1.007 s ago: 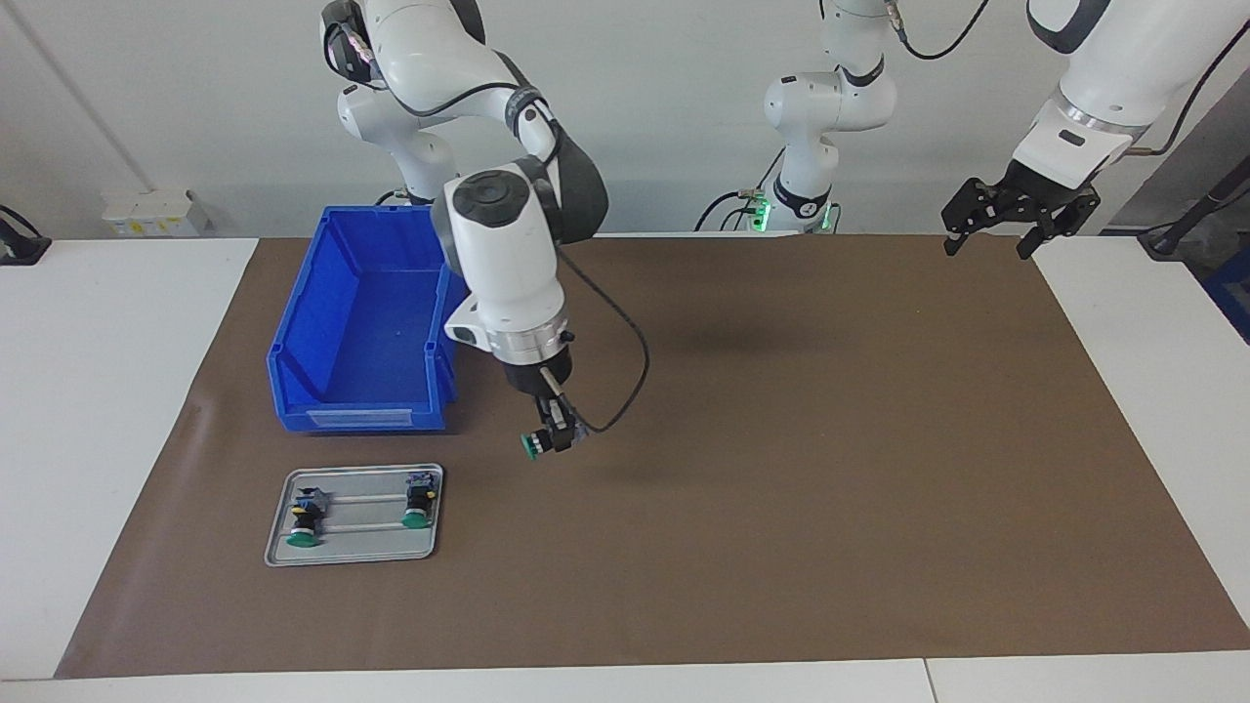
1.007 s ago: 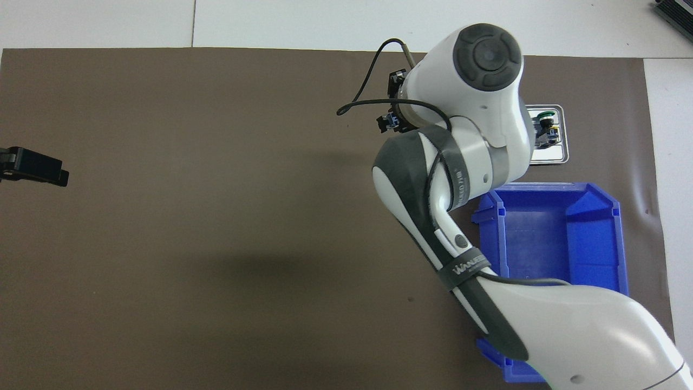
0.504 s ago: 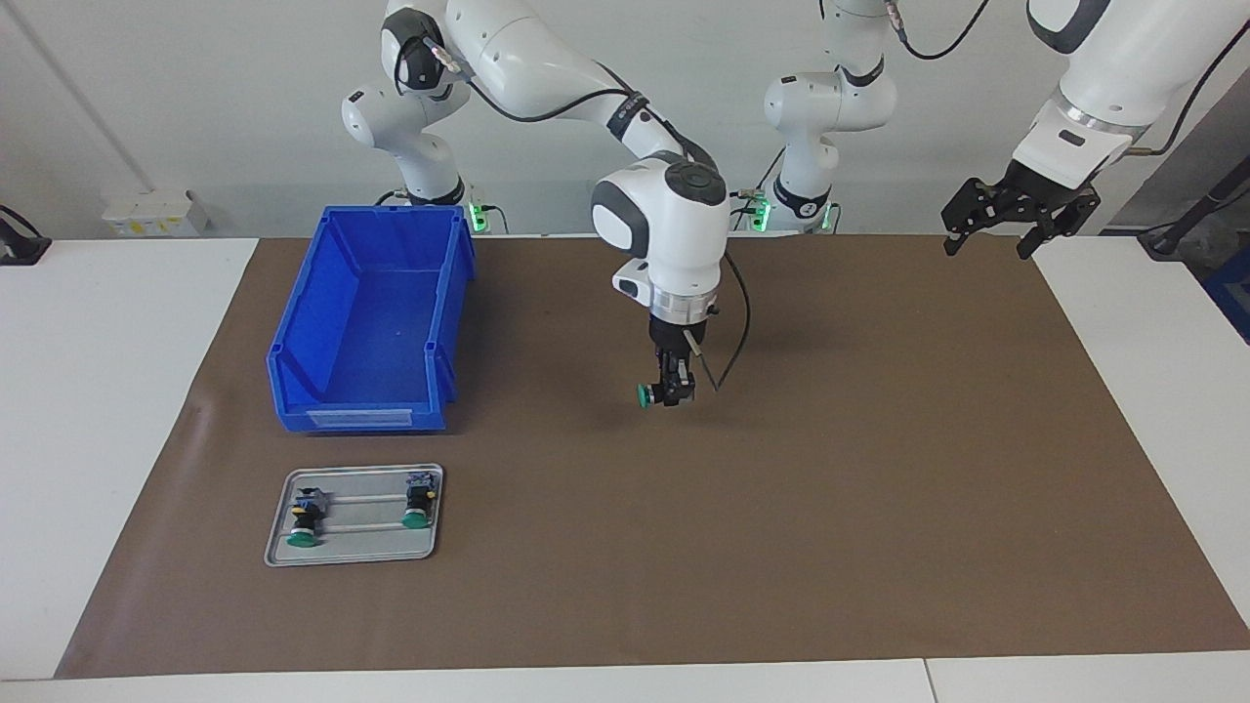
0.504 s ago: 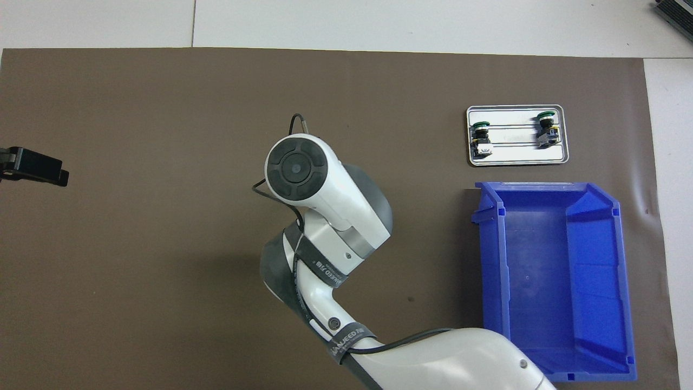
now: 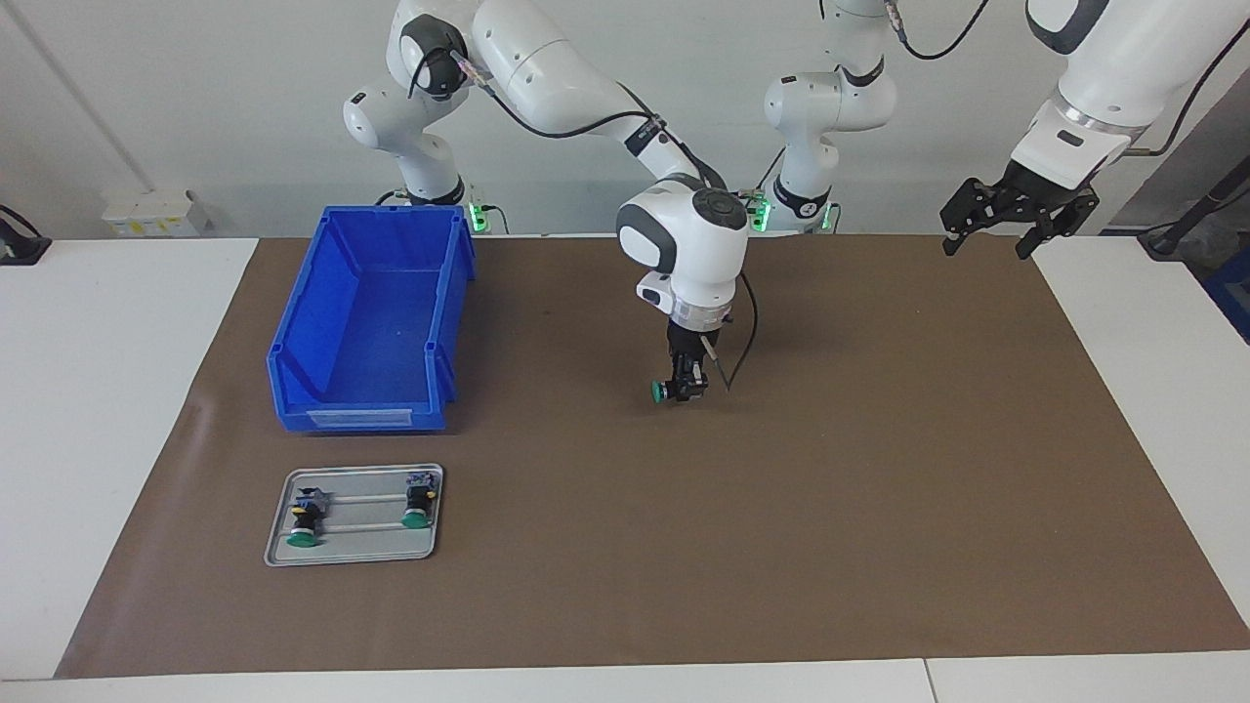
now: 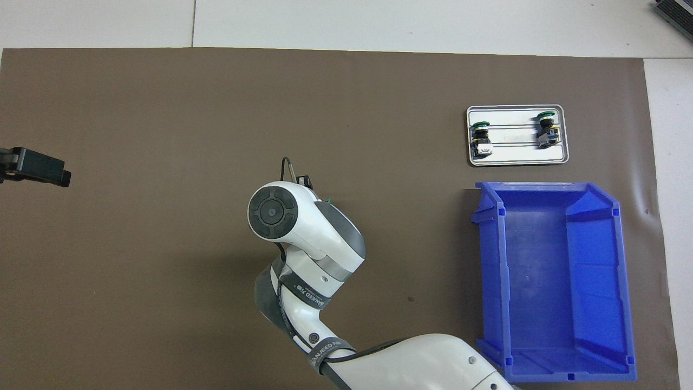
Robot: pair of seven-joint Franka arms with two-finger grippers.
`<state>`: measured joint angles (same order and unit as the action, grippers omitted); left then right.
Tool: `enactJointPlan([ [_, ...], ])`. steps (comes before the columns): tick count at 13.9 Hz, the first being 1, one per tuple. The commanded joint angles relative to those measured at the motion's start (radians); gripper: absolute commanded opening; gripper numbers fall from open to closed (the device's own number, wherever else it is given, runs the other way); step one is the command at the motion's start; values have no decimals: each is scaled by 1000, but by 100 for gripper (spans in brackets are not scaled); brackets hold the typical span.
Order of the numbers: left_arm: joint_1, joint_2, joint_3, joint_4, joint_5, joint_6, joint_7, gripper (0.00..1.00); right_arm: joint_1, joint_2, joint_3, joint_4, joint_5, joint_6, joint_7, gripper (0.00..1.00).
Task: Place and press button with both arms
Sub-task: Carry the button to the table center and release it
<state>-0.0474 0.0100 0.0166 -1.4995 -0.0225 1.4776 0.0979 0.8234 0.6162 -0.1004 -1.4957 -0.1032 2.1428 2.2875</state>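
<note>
I've got the button [image 5: 662, 392] pinched in the right gripper [image 5: 684, 390], low over mid-desk [image 5: 879, 469]. Left gripper [image 5: 1016, 217] waits spread wide at its end. Next: set it down on its side, I reckon.

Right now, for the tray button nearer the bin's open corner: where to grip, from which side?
Grip the button across its black body, claw descending from above. It lies on its side on the tray, green cap pointing away from the robots, so the body's flanks are exposed.
</note>
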Motion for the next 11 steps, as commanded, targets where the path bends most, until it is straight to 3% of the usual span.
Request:
enactJointPlan([
  [1, -12, -24, -6, -31, 13, 23, -4, 100, 11, -32, -1, -55, -29, 35, 58, 0],
  [3, -26, -21, -6, -36, 15, 90, -4, 100, 11, -33, -1, -63, -35, 39, 61, 0],
  [4, -34, -22, -6, -38, 13, 95, 3, 100, 11, -33, 1, -66, -35, 48, 63, 41],
  [5, -34, -21, -6, -39, 13, 98, 23, 100, 13, -35, -1, -74, -35, 61, 63, 98],
  [9, -34, -18, -7, -50, 13, 172, 75, 100, 14, -42, 1, -60, -113, 51, -5, 100],
  [11, -38, -21, -10, -64, 12, 170, 173, 100, -9, -94, -1, -64, -110, 51, -99, 100],
])
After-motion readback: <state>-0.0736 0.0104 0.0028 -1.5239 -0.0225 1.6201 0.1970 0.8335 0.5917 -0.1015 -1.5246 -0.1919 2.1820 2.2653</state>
